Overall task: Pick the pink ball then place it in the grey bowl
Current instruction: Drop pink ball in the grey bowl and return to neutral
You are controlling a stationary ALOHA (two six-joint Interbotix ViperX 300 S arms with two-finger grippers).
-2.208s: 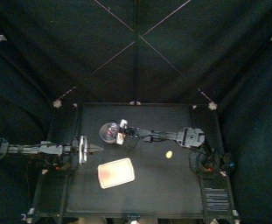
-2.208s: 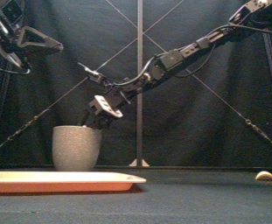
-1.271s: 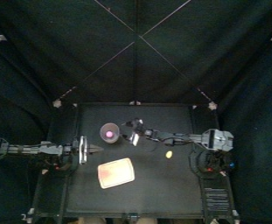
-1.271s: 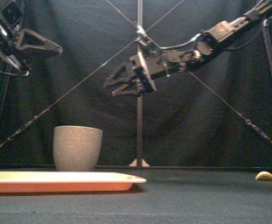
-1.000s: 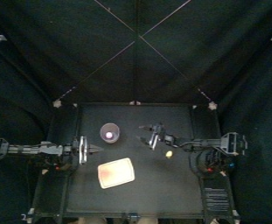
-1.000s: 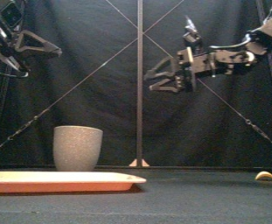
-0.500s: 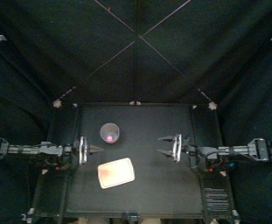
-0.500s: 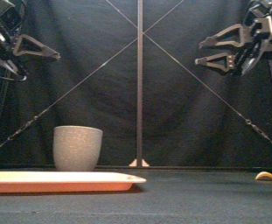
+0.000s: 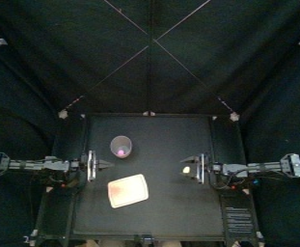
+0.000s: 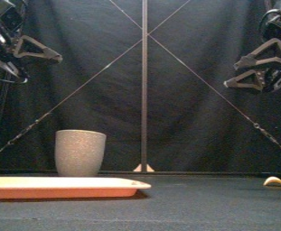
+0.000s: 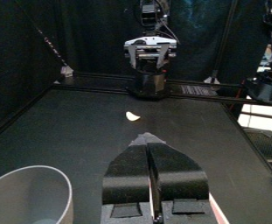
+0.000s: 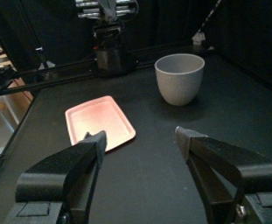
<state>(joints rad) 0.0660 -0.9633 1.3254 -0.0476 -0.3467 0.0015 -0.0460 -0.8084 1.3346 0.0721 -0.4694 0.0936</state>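
The grey speckled cup point(image 9: 120, 146) stands upright at the table's left rear, and a pink spot shows inside it, the pink ball point(image 9: 120, 148). From the front, only the outside of the cup point(image 10: 79, 152) shows. My right gripper point(image 9: 188, 166) hangs open and empty at the table's right side, high above it point(image 10: 233, 74) and far from the cup point(image 12: 180, 77). My left gripper point(image 9: 91, 165) rests at the left edge with its jaws shut on nothing point(image 11: 153, 175); the cup point(image 11: 27, 197) is close beside it.
The flat pink tray point(image 9: 127, 190) lies empty at the front left, also seen low in the front view point(image 10: 64, 187). A small yellow toy point(image 9: 186, 171) lies on the table under the right gripper, at the far right in the front view point(image 10: 276, 181).
The right arm has drawn back from over the cup to the table's right side, rising, with its jaws open. The left arm has not moved.
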